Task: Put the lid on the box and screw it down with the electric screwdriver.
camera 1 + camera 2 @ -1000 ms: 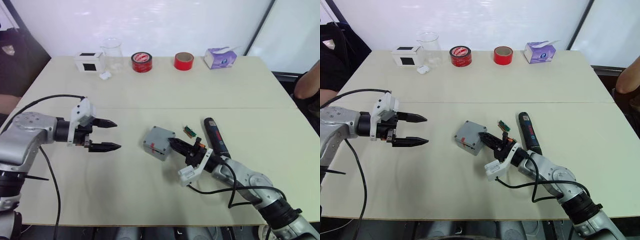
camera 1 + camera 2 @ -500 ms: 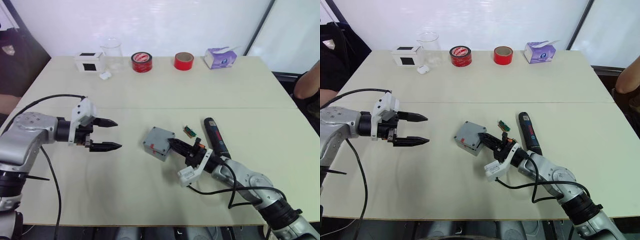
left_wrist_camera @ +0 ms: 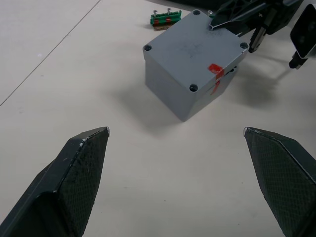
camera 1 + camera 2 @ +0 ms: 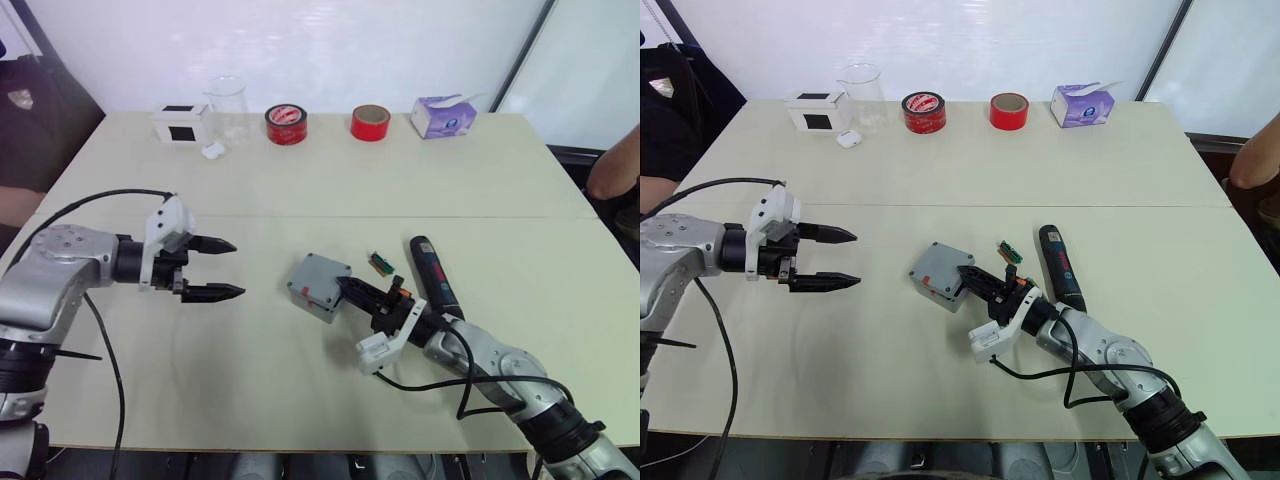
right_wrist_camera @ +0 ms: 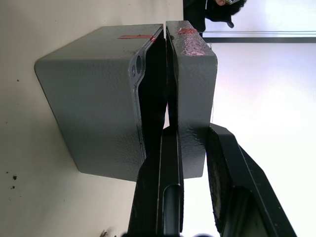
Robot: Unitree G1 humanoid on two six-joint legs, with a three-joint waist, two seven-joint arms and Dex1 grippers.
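Nothing has moved: the right hand (image 4: pixel 992 283) still pinches the lid (image 5: pixel 192 94) on the box (image 4: pixel 319 285) mid-surface, left hand (image 4: pixel 222 268) spread, screwdriver (image 4: pixel 432 274) not yet picked up

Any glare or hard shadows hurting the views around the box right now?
Left eye view: the white wall is blown out, and the table is evenly lit. Left wrist view: the box casts only a soft shadow. Right wrist view: the bright background behind the lid leaves the right gripper as a dark shape.
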